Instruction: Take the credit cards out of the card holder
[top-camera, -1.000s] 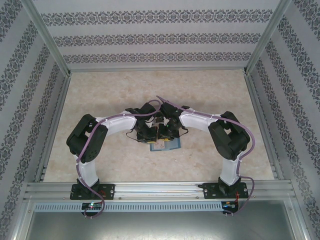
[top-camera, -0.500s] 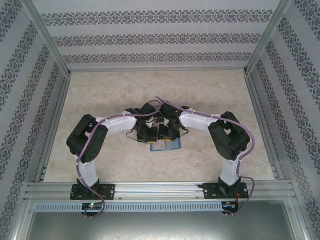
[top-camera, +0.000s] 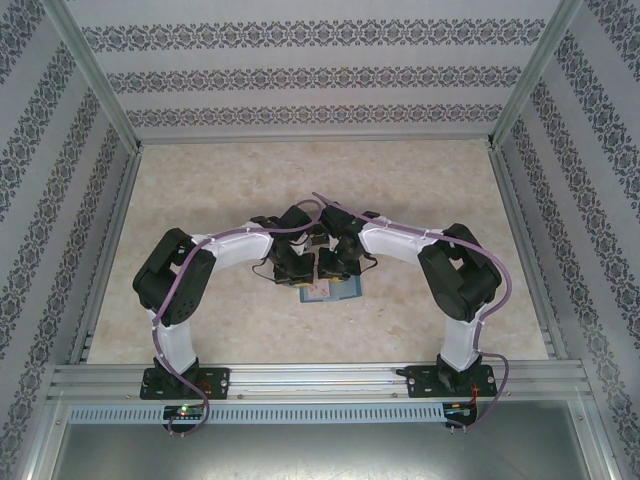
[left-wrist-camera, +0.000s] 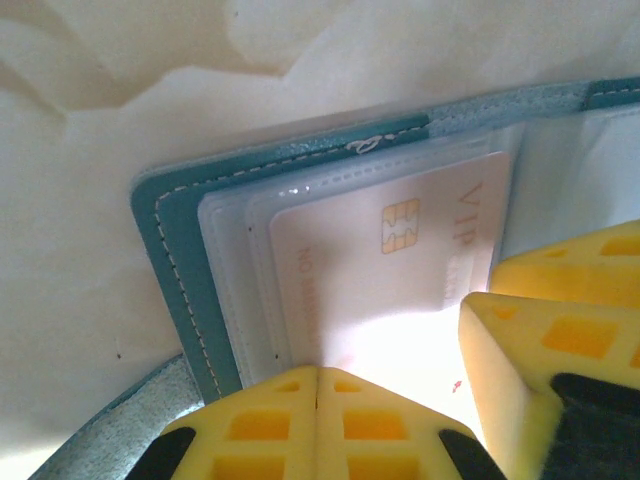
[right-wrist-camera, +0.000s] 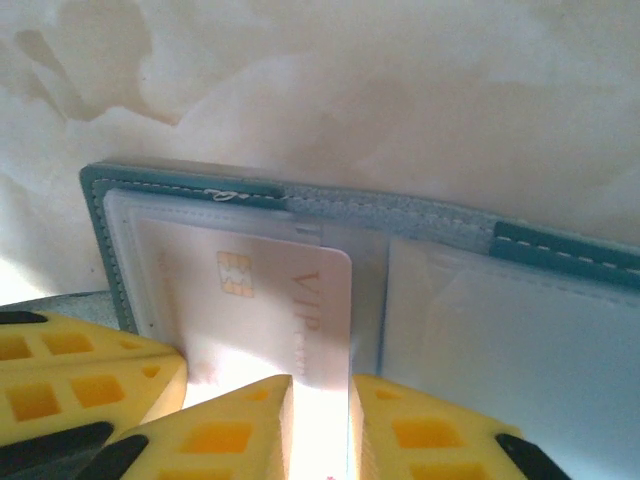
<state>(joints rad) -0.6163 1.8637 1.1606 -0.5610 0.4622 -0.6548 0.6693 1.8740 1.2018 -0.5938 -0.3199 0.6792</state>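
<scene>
The teal card holder (top-camera: 347, 291) lies open on the table between both arms. Up close, its stitched teal edge (left-wrist-camera: 170, 250) frames clear grey pockets. A pale credit card (left-wrist-camera: 400, 260) with a gold chip and "VIP" lettering sits in the left pocket. The card (right-wrist-camera: 270, 300) pokes past that pocket's right side. My left gripper (left-wrist-camera: 318, 385) is shut, its tips down over the card's left part with nothing between them. My right gripper (right-wrist-camera: 320, 420) stands narrowly open, and the card's right strip lies in the gap. The left gripper (top-camera: 300, 272) and the right gripper (top-camera: 335, 268) nearly touch.
The marbled beige table (top-camera: 250, 180) is bounded by an aluminium frame and patterned walls on three sides. The holder's right half has more clear pockets (right-wrist-camera: 500, 330). The right gripper's yellow fingers (left-wrist-camera: 520, 340) crowd beside the left gripper's tips.
</scene>
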